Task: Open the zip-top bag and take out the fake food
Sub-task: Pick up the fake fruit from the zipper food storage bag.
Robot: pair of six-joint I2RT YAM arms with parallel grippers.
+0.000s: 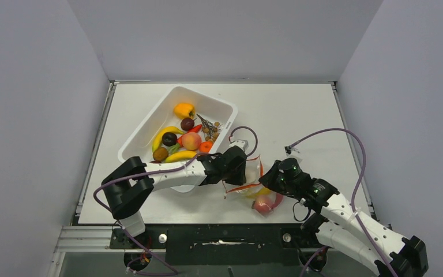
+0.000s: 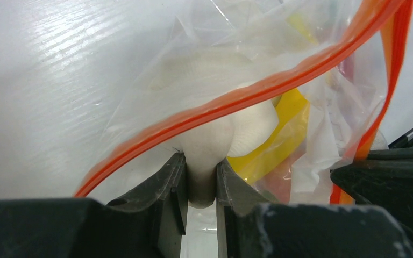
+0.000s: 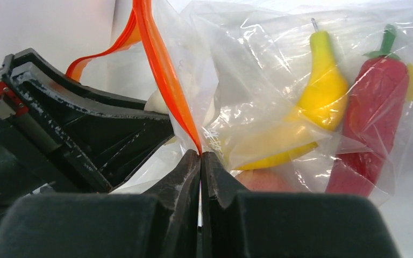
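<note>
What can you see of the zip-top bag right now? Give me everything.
The zip-top bag is crinkly clear plastic with an orange-red zip strip. It lies on the white table beside the white tub, between the two arms. Its mouth is open, with the strip parted into a loop. The right gripper pinches the bag at the strip. The left gripper is clamped on a white toy piece at the mouth. A yellow banana and a red chili show inside.

A white tabletop [image 1: 300,115] is seen, loaded with a white rectangular plastic tub [image 1: 148,123] and a crinkly clear plastic zip-top bag [image 1: 253,172].
</note>
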